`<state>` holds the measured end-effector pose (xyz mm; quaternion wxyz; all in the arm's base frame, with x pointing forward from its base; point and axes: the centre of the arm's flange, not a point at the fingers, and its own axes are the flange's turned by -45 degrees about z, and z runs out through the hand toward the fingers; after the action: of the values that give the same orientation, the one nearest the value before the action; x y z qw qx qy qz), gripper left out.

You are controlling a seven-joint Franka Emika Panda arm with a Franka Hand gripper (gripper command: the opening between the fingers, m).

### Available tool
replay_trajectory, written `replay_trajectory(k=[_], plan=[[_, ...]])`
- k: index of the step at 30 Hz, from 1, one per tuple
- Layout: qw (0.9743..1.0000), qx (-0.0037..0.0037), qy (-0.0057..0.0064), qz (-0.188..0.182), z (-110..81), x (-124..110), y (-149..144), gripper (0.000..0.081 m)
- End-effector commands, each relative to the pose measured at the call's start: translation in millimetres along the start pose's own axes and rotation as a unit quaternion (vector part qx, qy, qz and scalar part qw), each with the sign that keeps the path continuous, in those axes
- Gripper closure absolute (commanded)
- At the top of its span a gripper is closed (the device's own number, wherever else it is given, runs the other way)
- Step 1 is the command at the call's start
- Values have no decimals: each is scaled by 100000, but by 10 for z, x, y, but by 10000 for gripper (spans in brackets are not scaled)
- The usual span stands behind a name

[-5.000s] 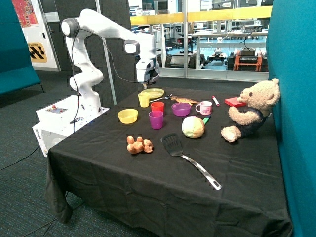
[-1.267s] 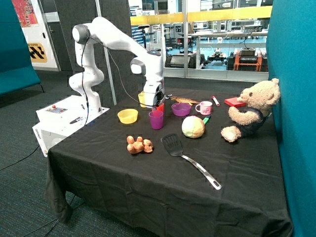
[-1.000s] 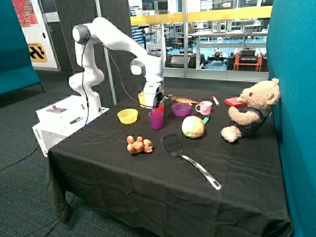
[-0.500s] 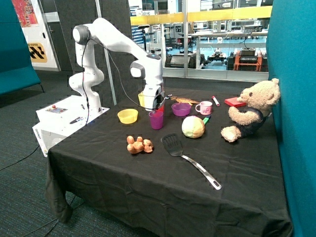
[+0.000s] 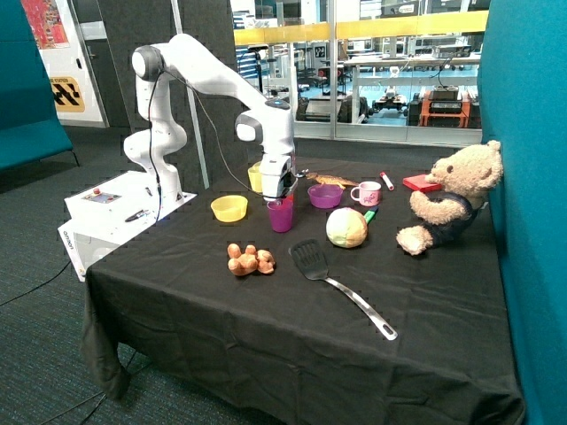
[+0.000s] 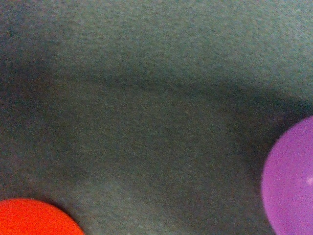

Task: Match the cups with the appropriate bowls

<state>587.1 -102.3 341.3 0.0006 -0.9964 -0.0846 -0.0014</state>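
Observation:
The translucent purple cup (image 5: 282, 217) stands on the black cloth between the yellow bowl (image 5: 229, 208) and the purple bowl (image 5: 325, 196). My gripper (image 5: 280, 198) is low over the purple cup's rim. The yellow cup (image 5: 256, 177) stands behind the arm, partly hidden. The red cup is hidden behind the gripper in the outside view. In the wrist view I see bare cloth, the red cup's rim (image 6: 34, 218) at one corner, and the purple bowl (image 6: 291, 181) at the edge.
A white-and-pink mug (image 5: 366, 193), a green-white ball (image 5: 346, 227), a black spatula (image 5: 341, 285), a pile of small brown lumps (image 5: 249, 258) and a teddy bear (image 5: 452, 197) share the table. A red block (image 5: 421, 183) lies at the back.
The gripper came from above the plate at the back, forward and down, and now sits at the purple cup's rim. The cups and bowls have not moved.

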Motion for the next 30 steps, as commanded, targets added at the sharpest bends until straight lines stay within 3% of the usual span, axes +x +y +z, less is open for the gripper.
replay_trajectory(k=[1, 18, 19, 21, 22, 30], plan=[[99994, -45, -146, -1051, 30, 83, -98, 481], [100000, -47, -146, -13, 53, 94, -31, 511], [100000, -47, -146, 72, 56, 91, -25, 530], [99998, -47, -146, 536, 59, 83, -13, 726], [99997, -48, -145, 766, 58, 81, -5, 767], [99999, -47, -146, 422, 44, 91, 2, 808]])
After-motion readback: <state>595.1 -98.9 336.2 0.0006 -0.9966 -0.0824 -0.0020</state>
